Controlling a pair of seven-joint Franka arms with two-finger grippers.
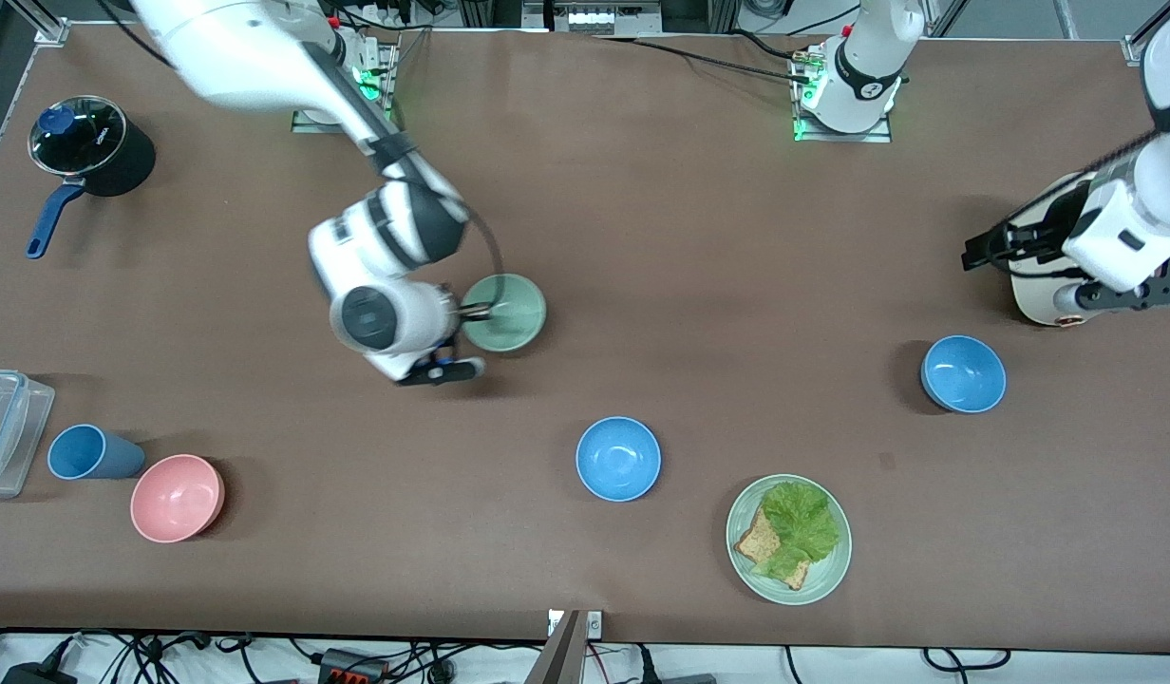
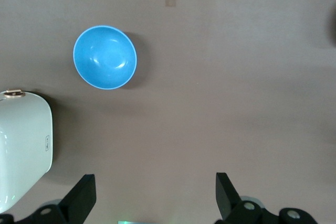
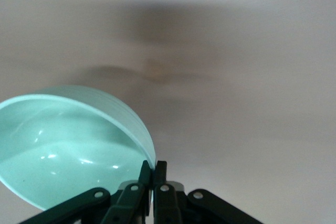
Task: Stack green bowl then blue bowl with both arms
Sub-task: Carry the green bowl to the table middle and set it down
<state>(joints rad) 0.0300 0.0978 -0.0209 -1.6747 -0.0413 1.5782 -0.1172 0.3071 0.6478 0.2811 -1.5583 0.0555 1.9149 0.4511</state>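
Note:
My right gripper (image 1: 479,310) is shut on the rim of the pale mint-green bowl (image 1: 509,313) and holds it tilted above the table. The right wrist view shows its fingertips (image 3: 154,167) pinched on that bowl's rim (image 3: 63,145). One blue bowl (image 1: 618,458) sits on the table nearer the front camera. A second blue bowl (image 1: 964,373) sits toward the left arm's end and also shows in the left wrist view (image 2: 105,57). My left gripper (image 1: 991,249) is open and empty (image 2: 155,198), held above the table beside a white appliance.
The white appliance (image 1: 1046,280) stands toward the left arm's end. A pale-green plate (image 1: 829,576) carries toast and lettuce. A pink bowl (image 1: 178,497), blue cup (image 1: 93,452) and clear plastic box (image 1: 1,432) sit toward the right arm's end, with a black pot (image 1: 91,147) farther back.

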